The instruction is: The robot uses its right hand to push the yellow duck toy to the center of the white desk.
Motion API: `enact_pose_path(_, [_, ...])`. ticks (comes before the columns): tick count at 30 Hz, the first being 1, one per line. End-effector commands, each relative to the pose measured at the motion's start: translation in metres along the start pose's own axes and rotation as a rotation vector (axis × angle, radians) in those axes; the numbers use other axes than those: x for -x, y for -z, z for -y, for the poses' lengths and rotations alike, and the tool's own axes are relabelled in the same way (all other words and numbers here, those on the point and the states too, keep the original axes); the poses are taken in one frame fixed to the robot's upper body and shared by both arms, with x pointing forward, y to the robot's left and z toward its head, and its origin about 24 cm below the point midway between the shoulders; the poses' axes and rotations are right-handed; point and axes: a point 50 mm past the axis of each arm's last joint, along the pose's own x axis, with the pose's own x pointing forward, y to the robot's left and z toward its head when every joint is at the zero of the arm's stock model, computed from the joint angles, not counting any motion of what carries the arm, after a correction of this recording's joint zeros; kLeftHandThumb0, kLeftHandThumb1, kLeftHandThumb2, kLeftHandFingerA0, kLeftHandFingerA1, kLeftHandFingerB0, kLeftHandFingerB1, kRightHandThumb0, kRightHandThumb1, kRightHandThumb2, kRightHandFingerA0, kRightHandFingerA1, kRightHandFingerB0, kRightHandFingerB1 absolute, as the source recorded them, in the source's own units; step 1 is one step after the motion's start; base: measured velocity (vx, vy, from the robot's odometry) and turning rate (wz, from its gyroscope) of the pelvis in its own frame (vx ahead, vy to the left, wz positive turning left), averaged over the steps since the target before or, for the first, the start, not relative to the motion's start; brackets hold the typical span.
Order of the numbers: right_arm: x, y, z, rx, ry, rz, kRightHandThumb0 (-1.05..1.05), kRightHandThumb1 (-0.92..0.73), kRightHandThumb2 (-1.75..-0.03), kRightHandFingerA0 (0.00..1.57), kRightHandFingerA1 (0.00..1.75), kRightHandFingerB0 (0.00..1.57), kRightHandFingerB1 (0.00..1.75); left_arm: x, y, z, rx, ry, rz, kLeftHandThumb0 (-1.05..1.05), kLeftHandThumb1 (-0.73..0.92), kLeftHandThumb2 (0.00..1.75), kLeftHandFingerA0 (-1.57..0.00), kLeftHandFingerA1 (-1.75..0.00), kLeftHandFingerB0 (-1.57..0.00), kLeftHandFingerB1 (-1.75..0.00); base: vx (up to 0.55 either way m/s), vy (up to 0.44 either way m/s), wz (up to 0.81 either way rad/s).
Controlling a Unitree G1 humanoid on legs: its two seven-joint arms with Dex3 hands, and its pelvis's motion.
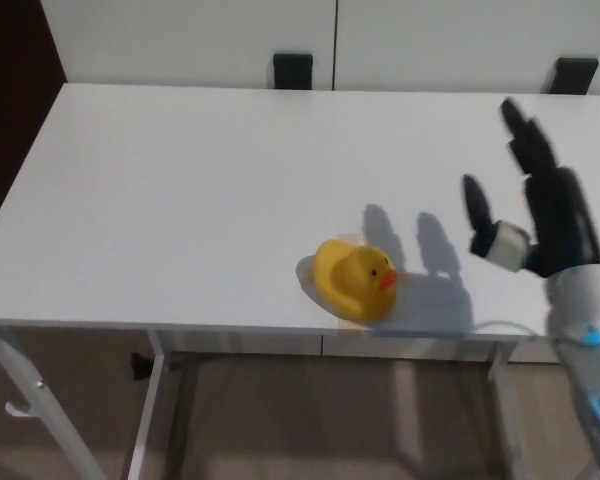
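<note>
The yellow duck toy (355, 279) with an orange beak sits on the white desk (200, 190) close to its front edge, a little right of the middle. My right hand (535, 205) is raised above the desk's right side, well clear of the duck, open with its fingers spread and nothing in it. Its shadow falls on the desk just right of the duck. My left hand does not show.
Two black brackets (292, 70) (571, 74) sit at the desk's far edge against a white wall. The desk's metal legs (40, 410) and the floor show below the front edge. A dark area lies beyond the left edge.
</note>
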Motion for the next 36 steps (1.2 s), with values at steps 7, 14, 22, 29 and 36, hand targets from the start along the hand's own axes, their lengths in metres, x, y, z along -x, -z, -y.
enact_pose_path(7, [0.09,0.029,0.191,0.055,0.237,-0.016,-1.05,-0.85,-1.27,0.0,0.24,0.0,0.19,0.002,0.01,-0.01,-0.008,-0.02,-0.004,-0.18,0.57,0.8,-0.88,-0.91,-0.92,-0.92,0.0,0.0,0.0])
enact_pose_path(14, [0.19,0.076,0.269,0.177,0.496,-0.336,-1.05,-0.8,-1.23,0.0,0.44,0.0,0.33,0.002,0.01,-0.012,0.01,-0.028,-0.016,-0.2,0.59,0.75,-0.88,-0.92,-0.91,-0.91,0.0,0.0,0.0])
enact_pose_path(22, [0.28,0.158,0.27,0.135,0.618,-0.773,-0.67,-0.59,-0.91,0.14,0.7,0.05,0.58,0.002,0.01,-0.015,-0.007,-0.036,0.001,-0.22,0.61,0.79,-0.89,-0.94,-0.91,-0.91,0.0,0.0,0.02])
enact_pose_path(29, [0.311,0.196,0.213,0.015,0.52,-0.92,0.01,-0.45,-1.12,0.48,0.78,0.37,0.65,0.001,0.003,-0.019,0.016,-0.036,-0.004,-0.18,0.58,0.84,-0.93,-0.98,-0.95,-0.95,0.0,0.0,-0.01])
enact_pose_path(36, [0.316,0.209,0.193,-0.003,0.293,-0.955,-0.01,-0.31,-1.24,0.87,0.59,0.58,0.59,0.001,0.005,-0.017,0.001,-0.032,0.011,-0.18,0.56,0.9,-0.91,-1.06,-1.0,-0.99,0.0,0.0,0.0])
